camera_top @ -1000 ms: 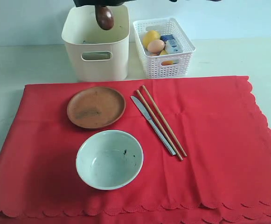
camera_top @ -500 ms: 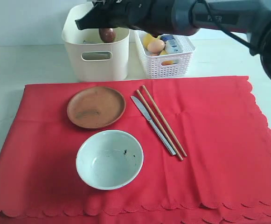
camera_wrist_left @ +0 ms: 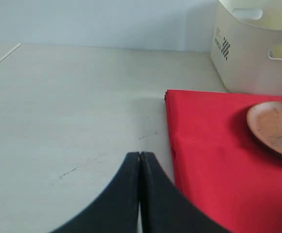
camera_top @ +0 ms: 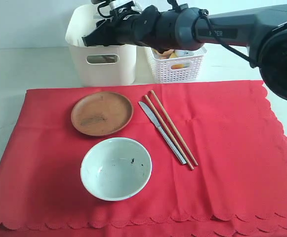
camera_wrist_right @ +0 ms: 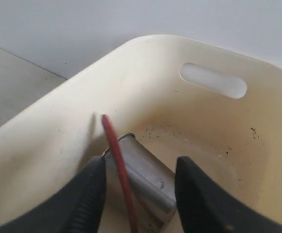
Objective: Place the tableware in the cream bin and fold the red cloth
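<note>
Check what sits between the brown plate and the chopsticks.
The metal knife. It lies on the red cloth, close alongside the chopsticks and clear of the brown plate. The exterior view shows this.

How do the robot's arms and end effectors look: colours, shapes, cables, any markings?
The right arm is dark grey, made of round links, with small white lettering on its side and a thin black cable beside it. The left end effector and right end effector have smooth black fingers that curve and narrow toward the tips.
</note>
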`<state>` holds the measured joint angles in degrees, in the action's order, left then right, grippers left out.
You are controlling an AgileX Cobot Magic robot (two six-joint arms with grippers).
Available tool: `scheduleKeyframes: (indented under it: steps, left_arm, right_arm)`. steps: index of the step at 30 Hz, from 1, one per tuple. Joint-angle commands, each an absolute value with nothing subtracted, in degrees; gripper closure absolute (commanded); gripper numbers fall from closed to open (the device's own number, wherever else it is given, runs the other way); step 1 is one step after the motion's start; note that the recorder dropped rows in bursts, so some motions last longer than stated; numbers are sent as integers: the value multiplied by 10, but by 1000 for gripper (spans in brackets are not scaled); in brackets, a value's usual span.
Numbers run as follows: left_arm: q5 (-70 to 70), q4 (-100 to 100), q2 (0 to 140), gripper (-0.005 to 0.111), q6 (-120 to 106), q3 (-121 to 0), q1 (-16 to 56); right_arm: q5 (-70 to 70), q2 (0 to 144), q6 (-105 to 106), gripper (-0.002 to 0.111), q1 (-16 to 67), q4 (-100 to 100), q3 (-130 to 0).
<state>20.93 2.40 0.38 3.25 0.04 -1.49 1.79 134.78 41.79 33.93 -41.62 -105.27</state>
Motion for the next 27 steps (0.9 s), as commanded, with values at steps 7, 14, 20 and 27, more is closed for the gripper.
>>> scheduleKeyframes:
  steps: [7,14,20,27]
  left_arm:
    - [203,21,0,107,31,0,-16]
    - [203,21,0,107,31,0,-16]
    - [203,21,0,107,31,0,-16]
    - [203,21,0,107,31,0,-16]
  right_arm:
    - [-91,1276,419,57,340,-414,-1056]
    - [-252,1210,374,81,340,-412,-1056]
    - [-328,1174,329,108,340,-364,-1056]
    - [-375,1153,316,108,340,-353,-1054]
